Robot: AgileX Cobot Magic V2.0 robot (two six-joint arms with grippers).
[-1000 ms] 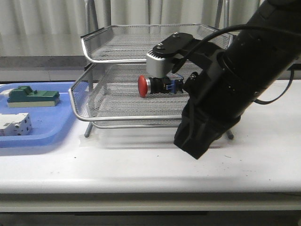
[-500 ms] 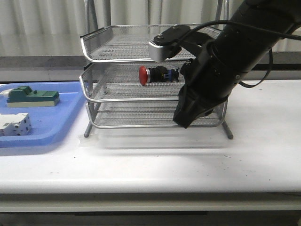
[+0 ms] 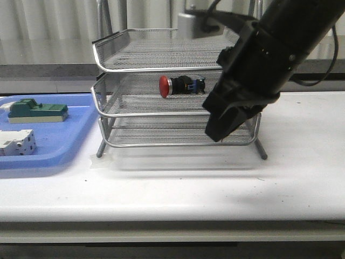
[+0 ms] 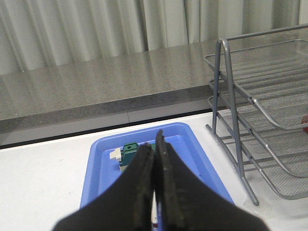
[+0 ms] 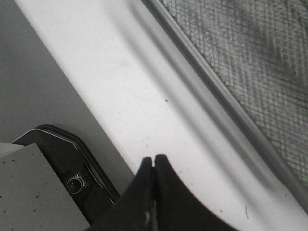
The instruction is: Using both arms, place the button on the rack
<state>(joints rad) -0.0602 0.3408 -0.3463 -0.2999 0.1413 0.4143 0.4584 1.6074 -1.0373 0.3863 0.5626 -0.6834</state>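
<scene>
Both fingers closed, empty: left (image 4: 155,159), right (image 5: 153,166). Button (image 3: 180,85) lies sideways in rack's (image 3: 161,113) middle tray, red head left. Blue tray (image 3: 48,141) beside it on white worktop (image 3: 178,186); grey curtain (image 4: 96,29) behind.

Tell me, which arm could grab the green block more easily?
Probably the left. Its gripper, shut and empty, points from a distance towards the blue tray holding the green block. The right arm is over by the rack.
</scene>
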